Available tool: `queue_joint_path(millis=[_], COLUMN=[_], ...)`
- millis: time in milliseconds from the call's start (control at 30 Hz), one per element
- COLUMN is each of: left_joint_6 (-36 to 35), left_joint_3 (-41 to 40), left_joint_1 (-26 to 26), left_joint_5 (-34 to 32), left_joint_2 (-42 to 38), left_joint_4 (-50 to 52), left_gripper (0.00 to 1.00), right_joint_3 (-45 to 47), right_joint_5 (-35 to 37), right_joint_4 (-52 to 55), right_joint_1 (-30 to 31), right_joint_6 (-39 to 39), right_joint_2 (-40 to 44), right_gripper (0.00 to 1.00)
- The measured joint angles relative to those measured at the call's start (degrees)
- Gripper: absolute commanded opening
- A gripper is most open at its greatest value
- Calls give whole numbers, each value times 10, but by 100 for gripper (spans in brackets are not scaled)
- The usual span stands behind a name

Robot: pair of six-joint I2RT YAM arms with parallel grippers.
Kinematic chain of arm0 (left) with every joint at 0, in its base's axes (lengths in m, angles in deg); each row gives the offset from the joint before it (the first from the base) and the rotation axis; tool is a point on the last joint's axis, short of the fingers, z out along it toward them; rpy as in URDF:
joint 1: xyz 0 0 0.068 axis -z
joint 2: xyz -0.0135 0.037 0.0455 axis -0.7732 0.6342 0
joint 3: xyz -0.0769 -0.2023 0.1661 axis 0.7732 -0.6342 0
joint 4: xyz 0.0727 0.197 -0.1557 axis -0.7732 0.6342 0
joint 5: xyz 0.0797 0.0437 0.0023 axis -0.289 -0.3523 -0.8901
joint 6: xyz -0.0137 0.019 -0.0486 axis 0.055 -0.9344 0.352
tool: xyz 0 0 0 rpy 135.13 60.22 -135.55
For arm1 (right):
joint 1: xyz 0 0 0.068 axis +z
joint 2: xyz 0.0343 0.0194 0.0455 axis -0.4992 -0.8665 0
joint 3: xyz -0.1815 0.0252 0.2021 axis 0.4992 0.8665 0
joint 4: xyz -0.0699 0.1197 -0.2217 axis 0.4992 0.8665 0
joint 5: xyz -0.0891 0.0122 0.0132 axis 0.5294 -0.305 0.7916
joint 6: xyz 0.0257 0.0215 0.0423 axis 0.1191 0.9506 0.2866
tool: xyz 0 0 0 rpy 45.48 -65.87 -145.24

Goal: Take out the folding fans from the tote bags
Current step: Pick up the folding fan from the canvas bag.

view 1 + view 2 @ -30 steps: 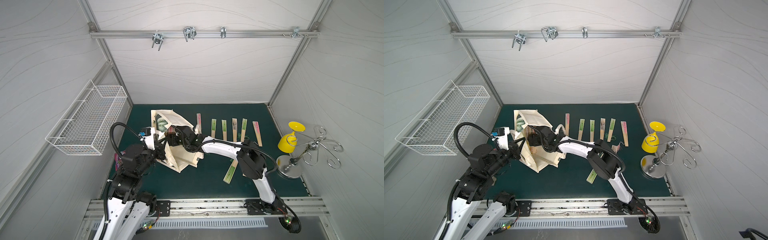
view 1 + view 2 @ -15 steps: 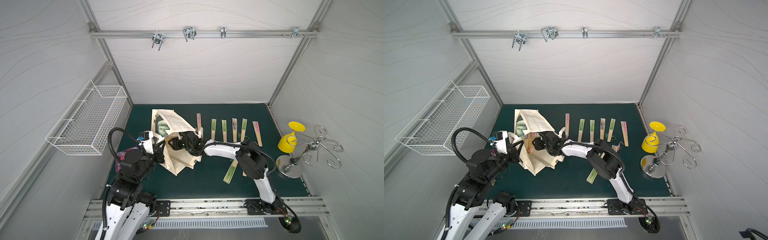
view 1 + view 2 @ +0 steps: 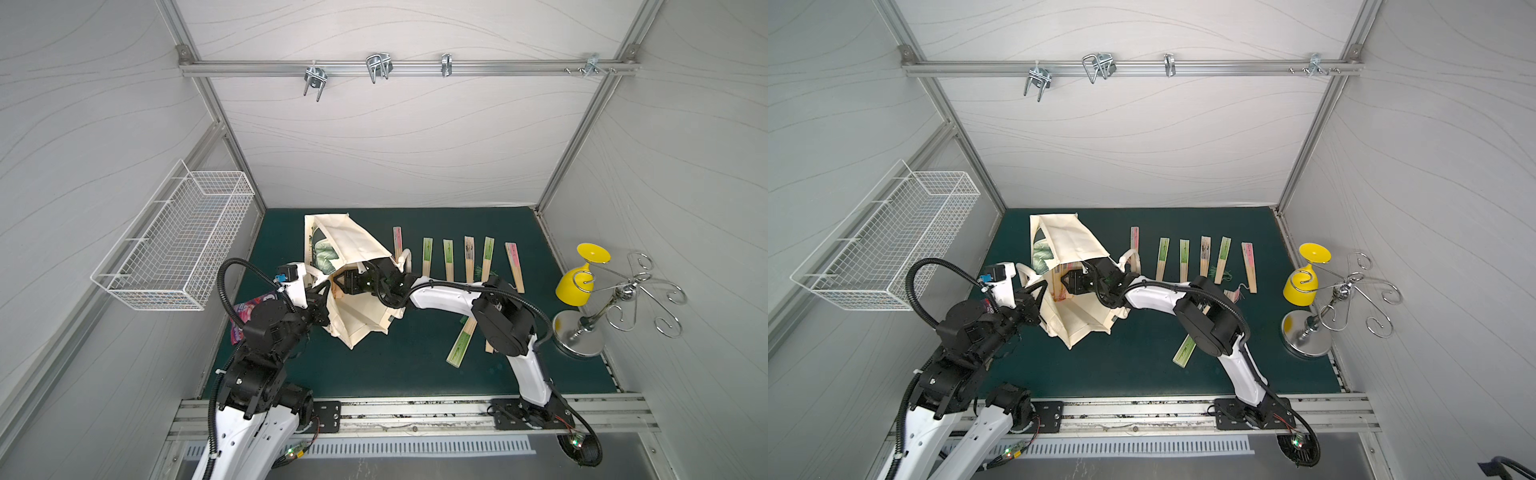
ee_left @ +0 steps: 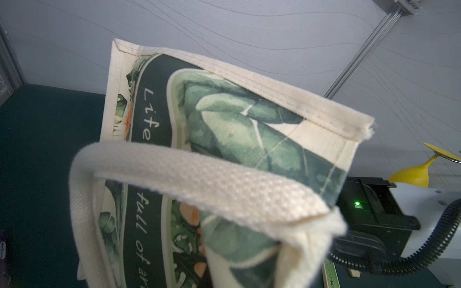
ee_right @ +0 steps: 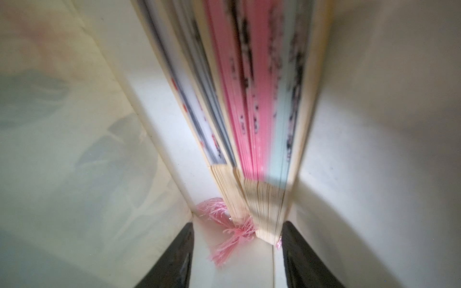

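Observation:
The cream tote bag (image 3: 353, 249) (image 3: 1067, 241) lies tipped on the green mat, mouth toward the front right. My left gripper (image 3: 321, 309) is shut on its rim; the jaws are hidden behind the handle (image 4: 199, 179) and printed side (image 4: 224, 124). Reaching into the mouth, my right gripper (image 3: 338, 284) (image 5: 237, 249) is open inside the bag. The bamboo ends of several folding fans (image 5: 264, 199) and a pink tassel (image 5: 224, 232) lie between its fingers, close to one finger. Several fans (image 3: 448, 258) (image 3: 1184, 259) lie in a row at the back; a green one (image 3: 461, 343) lies nearer the front.
A white wire basket (image 3: 178, 245) hangs on the left wall, with a pink snack packet (image 3: 245, 313) on the mat below it. A yellow goblet (image 3: 579, 274) and a chrome hook stand (image 3: 615, 299) occupy the right edge. A hook rail (image 3: 378, 68) crosses the back wall.
My left arm has drawn back toward the front, pulling the bag's rim with it. My right gripper has drawn back slightly to the right, still in the bag's mouth.

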Motion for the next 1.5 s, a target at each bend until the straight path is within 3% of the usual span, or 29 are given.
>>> queue_joint_path(millis=[133, 533, 633, 767, 1000, 1333, 1500], left_joint_6=[2, 51, 58, 61, 62, 45, 35], left_joint_3=[-7, -34, -34, -34, -34, -30, -26], left_joint_1=[0, -4, -4, -5, -4, -4, -4], left_joint_5=[4, 35, 48, 60, 82, 49, 22], left_joint_2=[-5, 3, 8, 12, 15, 18, 23], left_joint_4=[-11, -68, -82, -92, -91, -54, -41], left_gripper=[0, 0, 0, 0, 0, 0, 0], right_joint_3=[-11, -78, -89, -116, -140, -16, 39], right_joint_5=[-16, -18, -20, -17, -41, -53, -50], right_joint_4=[-16, -28, -30, -17, -1, -37, -49], right_joint_1=[-1, -3, -3, -3, -10, -14, -17], right_joint_6=[5, -3, -16, -22, -22, -36, -43], right_joint_2=[-11, -58, -61, -70, -92, -37, 11], right_gripper=[69, 69, 76, 78, 59, 58, 49])
